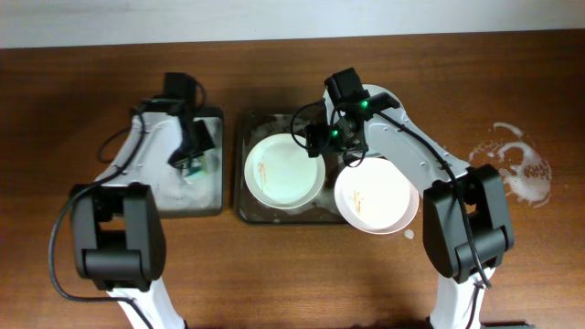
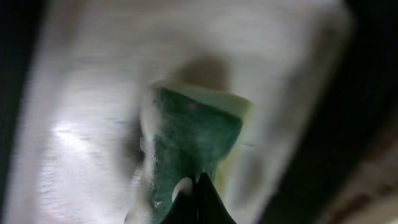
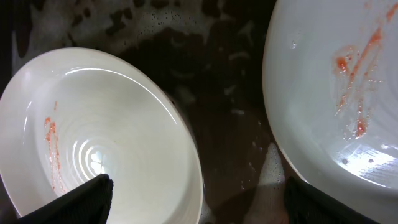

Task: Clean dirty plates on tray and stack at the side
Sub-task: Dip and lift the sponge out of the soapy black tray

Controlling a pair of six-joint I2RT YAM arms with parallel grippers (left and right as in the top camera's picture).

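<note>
Worktop [image 1: 302, 274]: dark brown wood with a visible grain; it fills almost the whole overhead view.
Room: only a pale strip [image 1: 274, 18] beyond the far edge of the worktop shows.
Splash [image 1: 514, 166]: a white foamy patch on the bare wood at the right, well apart from both trays.
Tray [image 1: 265, 122]: dark, in the middle of the worktop; in the right wrist view its floor is wet and flecked with suds.
Mint plate [image 1: 285, 171]: lies flat inside the tray, with a thin orange streak on its left side.
Cream plate [image 1: 377, 196]: sits across the tray's right rim, partly out over the wood, with orange smears near its middle.
Small tray [image 1: 208, 192]: just left of the larger one, its floor whitened with foam.
Sponge [image 2: 193, 134]: green, lying on the foam in the small tray; the picture is blurred.
Left tool [image 2: 199, 196]: its fingertips meet in a point on the sponge's near edge, clenched on it as far as the blur allows.
Right tool [image 3: 214, 205]: released, its fingers spread wide, low over the wet tray floor between the two plates and touching neither.
</note>
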